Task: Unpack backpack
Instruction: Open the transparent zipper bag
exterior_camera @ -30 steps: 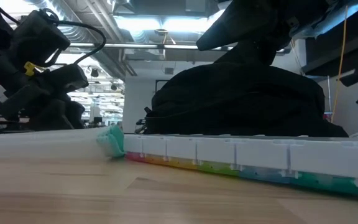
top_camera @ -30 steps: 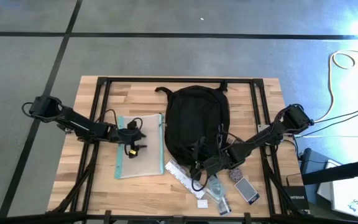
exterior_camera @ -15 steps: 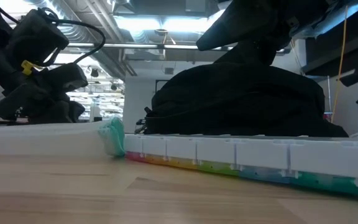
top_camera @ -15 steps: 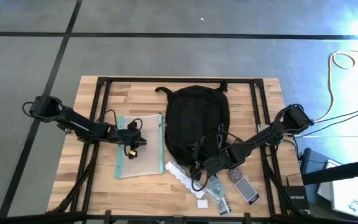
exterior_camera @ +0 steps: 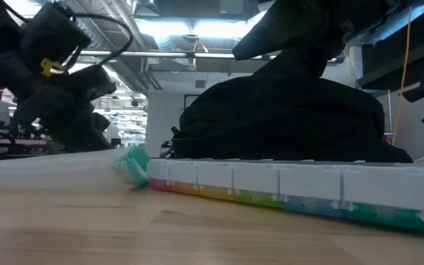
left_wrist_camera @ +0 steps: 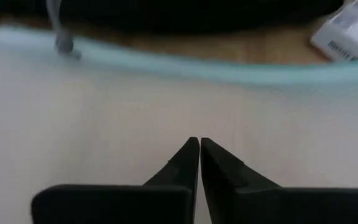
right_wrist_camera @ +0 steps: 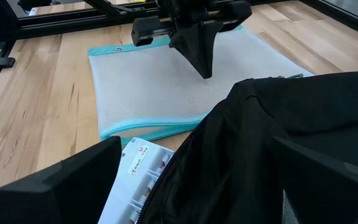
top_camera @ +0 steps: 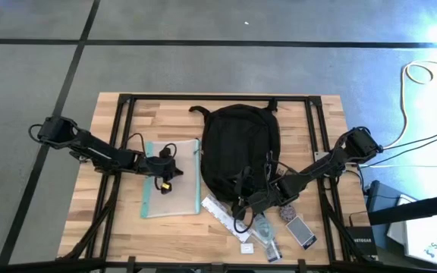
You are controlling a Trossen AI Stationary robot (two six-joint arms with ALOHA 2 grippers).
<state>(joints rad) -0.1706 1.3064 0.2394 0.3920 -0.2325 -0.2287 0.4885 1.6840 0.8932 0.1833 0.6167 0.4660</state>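
The backpack (top_camera: 240, 149), a rounded oval of soft black fabric, lies flat in the middle of the pale planked wooden bench (top_camera: 116, 227), its straps trailing toward the back edge. Just beside it, on the left arm's side, lies a flat rectangular pouch (top_camera: 171, 178) of clear, finely woven mesh with a teal binding along its edges. The left gripper (right_wrist_camera: 205, 67) stands point-down on the mesh, its two dark wedge-shaped fingers (left_wrist_camera: 182, 167) pressed together into a single tip; whether any mesh is caught between them cannot be told. The right gripper (top_camera: 243, 202) sits at the near end of the backpack, its broad dark fingers (right_wrist_camera: 73, 177) spread wide on either side of a raised fold of black cloth with a zipper track running along it. A long white plastic box (exterior_camera: 293, 182) with ribbed compartments and a rainbow-coloured lower edge lies at the backpack's front corner, touching the pouch's teal corner.
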